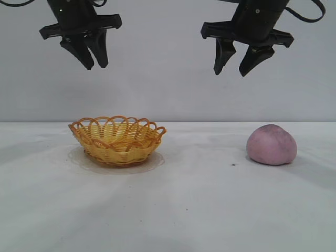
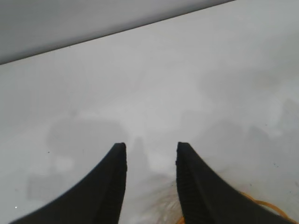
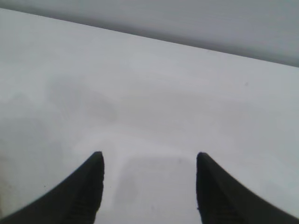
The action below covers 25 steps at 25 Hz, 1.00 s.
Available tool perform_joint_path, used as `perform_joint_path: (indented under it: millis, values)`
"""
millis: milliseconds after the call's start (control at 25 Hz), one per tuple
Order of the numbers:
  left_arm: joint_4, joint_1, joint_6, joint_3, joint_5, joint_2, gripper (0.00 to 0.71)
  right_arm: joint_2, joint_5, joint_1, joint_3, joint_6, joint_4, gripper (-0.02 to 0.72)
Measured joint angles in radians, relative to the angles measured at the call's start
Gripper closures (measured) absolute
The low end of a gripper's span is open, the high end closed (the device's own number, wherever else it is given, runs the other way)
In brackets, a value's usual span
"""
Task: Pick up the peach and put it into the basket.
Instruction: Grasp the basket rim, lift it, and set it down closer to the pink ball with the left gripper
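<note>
Fingers of the right gripper point(image 1: 242, 63) stand apart, empty, high above the peach point(image 1: 272, 145); the left gripper point(image 1: 91, 56), narrowly parted, hangs above the basket point(image 1: 117, 140). With the peach on the table right of the basket, pickup hasn't begun; next comes a descent.

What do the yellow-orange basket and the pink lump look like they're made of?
The shallow yellow-orange woven basket looks like wicker or a plastic imitation: visible interlaced strands and a looped rim with a slight sheen. The dull pink-mauve rounded peach looks matte, perhaps foam or soft plastic, with greyish smudging on top.
</note>
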Motion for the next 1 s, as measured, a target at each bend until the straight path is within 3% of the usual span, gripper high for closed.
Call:
perform_joint_path:
  millis: [360,560,840,1000]
  values:
    - [0.017,0.000,-0.002,-0.001,0.027,0.000,0.473,0.000,0.005,0.000,0.000,0.000,0.001,0.288]
    - [0.009,0.006,0.074,-0.001,0.140,0.000,0.473,0.000,0.022,0.000,0.000,0.000,0.007,0.288]
    - [-0.166,0.086,0.297,-0.001,0.340,0.037,0.473,0.000,0.033,0.000,0.000,0.000,0.009,0.288]
    - [-0.193,0.093,0.367,-0.001,0.406,0.066,0.473,0.000,0.037,0.000,0.000,0.000,0.011,0.288]
